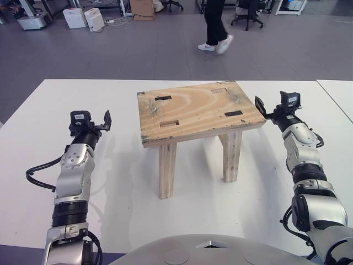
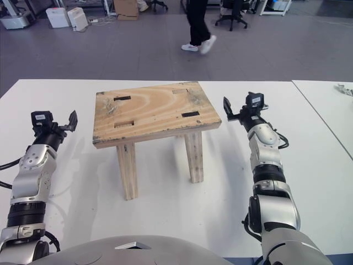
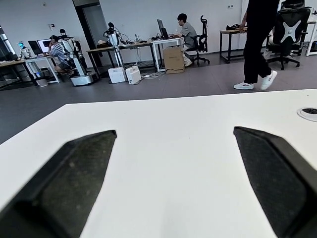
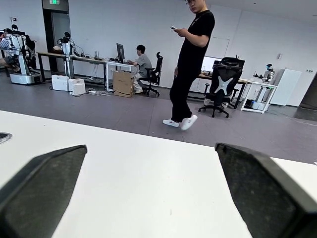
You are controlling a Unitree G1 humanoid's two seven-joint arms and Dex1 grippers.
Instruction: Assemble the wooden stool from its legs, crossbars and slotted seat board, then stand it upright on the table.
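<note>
The wooden stool [image 1: 198, 113] stands upright in the middle of the white table [image 1: 71, 99], its slotted seat board on top and two front legs showing. My left gripper [image 1: 91, 122] is open to the left of the stool, apart from it, with nothing between its fingers [image 3: 74, 173]. On the stool's right, my right gripper [image 1: 274, 106] is open close to the seat board's right edge, holding nothing; its dark fingers [image 4: 44, 188] frame bare tabletop in the right wrist view.
A second white table [image 1: 339, 94] stands to the right across a narrow gap. Bare tabletop lies in front of and behind the stool. Beyond the far table edge is open grey floor with desks, chairs and boxes.
</note>
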